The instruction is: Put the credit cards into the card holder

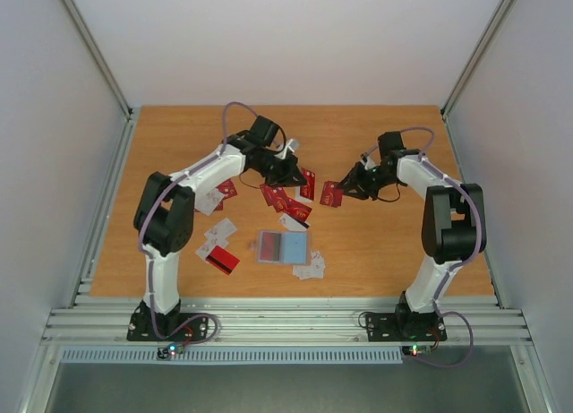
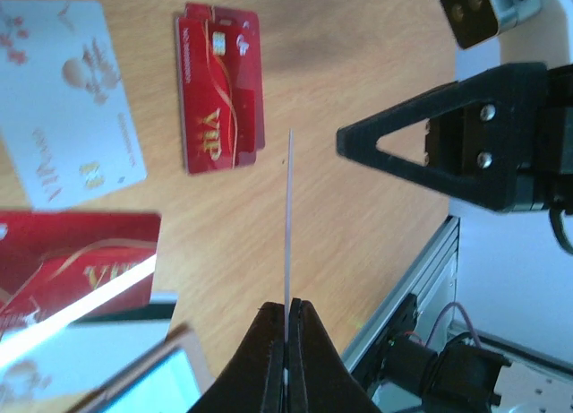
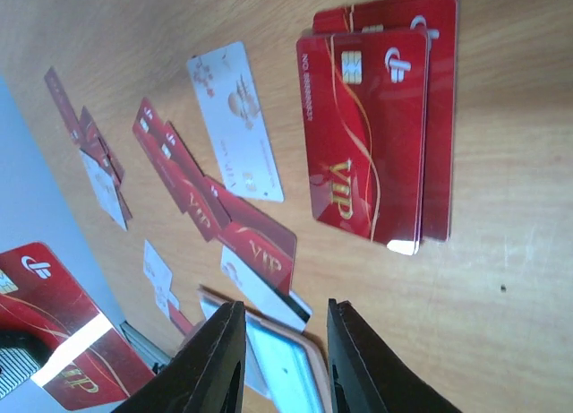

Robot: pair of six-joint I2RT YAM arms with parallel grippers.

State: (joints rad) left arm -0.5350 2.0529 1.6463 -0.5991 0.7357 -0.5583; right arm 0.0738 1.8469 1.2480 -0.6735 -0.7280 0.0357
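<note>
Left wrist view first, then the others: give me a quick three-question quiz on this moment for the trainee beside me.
1. True or false: the left gripper has its jaws shut on a thin rectangular card that its own camera sees edge-on.
2. Pick one. The jaws of the right gripper are: A) shut on a red card; B) open, with nothing between them; C) shut on a wallet.
3. Fill the gap: the tan-brown folding card holder lies ____ on the wooden table, with its blue-grey inside facing up.

Key: 1 true; 2 B; 3 open.
</note>
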